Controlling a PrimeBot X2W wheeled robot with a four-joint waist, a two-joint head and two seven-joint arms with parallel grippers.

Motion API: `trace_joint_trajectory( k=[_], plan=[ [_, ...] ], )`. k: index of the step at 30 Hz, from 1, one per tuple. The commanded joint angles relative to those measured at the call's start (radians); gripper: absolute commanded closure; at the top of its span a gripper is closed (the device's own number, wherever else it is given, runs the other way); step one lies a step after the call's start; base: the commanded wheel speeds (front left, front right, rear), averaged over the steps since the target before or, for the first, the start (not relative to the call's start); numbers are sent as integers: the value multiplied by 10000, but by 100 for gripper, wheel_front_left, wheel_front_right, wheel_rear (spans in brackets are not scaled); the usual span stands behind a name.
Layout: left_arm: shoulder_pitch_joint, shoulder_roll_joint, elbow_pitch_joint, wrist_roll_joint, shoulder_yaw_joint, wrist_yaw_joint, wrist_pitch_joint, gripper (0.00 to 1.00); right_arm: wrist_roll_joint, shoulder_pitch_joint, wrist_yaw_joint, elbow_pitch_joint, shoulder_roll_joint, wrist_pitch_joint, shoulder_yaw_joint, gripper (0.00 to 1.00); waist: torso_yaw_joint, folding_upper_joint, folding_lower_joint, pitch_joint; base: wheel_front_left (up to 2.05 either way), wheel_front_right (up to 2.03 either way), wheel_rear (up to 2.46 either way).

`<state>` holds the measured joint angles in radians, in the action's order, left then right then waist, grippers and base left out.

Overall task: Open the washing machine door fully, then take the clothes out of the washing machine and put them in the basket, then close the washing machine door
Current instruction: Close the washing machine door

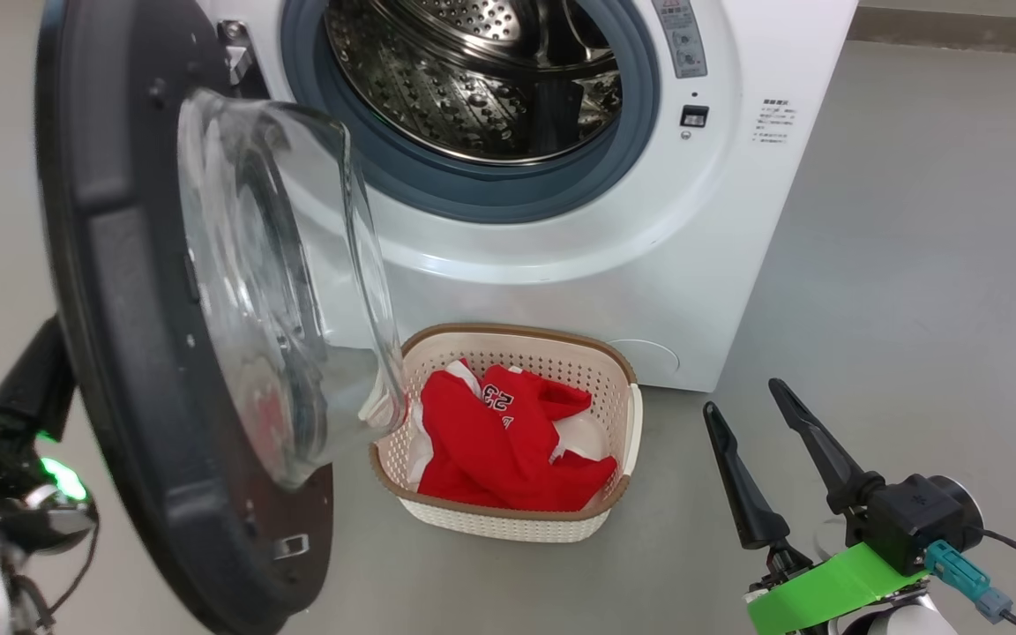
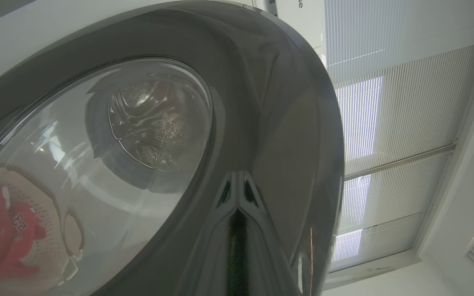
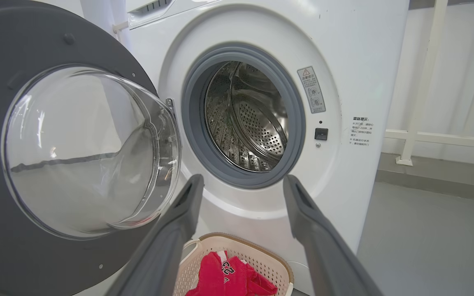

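The washing machine door [image 1: 120, 353] stands swung wide on its hinge at the left side of the washing machine [image 1: 720, 229]. Its plane is roughly square to the machine's front, and its glass bowl [image 1: 279, 291] bulges toward the robot's right.

The left gripper [image 2: 237, 222] is on the door's outer side, fingers pressed together. In the left wrist view their tips seem to meet their own reflection in the glossy black rim, so they look to be touching it. The right gripper [image 1: 742, 401] hangs on the door's inner side, well apart from it, with fingers spread and nothing between them.

That puts the left arm on the side that matters. The door has to swing rightward onto the grey gasket [image 1: 437, 190], so I judge a push from the outer face would carry it there.

The steel drum [image 1: 473, 79] shows bare perforated metal, with no fabric in the part visible. The clothes [image 1: 490, 441], a red jersey with white trim and a white-edged black number, lie bunched inside the basket [image 1: 552, 362]. The basket sits on the floor [image 1: 914, 309], just before the foot of the machine's front. So unloading looks done and closing remains.

From the head view the bowl's lower edge overlaps the basket's left rim. Whether it clears that rim I cannot tell.
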<state>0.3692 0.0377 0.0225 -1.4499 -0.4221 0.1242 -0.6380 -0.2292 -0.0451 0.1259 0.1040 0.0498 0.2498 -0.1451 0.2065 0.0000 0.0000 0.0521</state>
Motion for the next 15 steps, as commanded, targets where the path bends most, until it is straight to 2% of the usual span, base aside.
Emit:
trace_joint_trajectory(
  k=[1,9,15],
  plan=[
    [-33,132,-494,-241,256,-29,223,100,-104,-408,48,-228,4,115,-211,0,-99,0,0,52,0,0,0],
    [-466,128,-875,-756,1578,-107,1422,100,-128,-457,48,-246,4,118,-207,0,-342,0,0,151,0,0,0],
    [-566,127,-915,-1068,2278,-161,1867,100,-156,-508,48,-252,4,119,-256,0,-570,0,0,237,0,0,0]
  ],
)
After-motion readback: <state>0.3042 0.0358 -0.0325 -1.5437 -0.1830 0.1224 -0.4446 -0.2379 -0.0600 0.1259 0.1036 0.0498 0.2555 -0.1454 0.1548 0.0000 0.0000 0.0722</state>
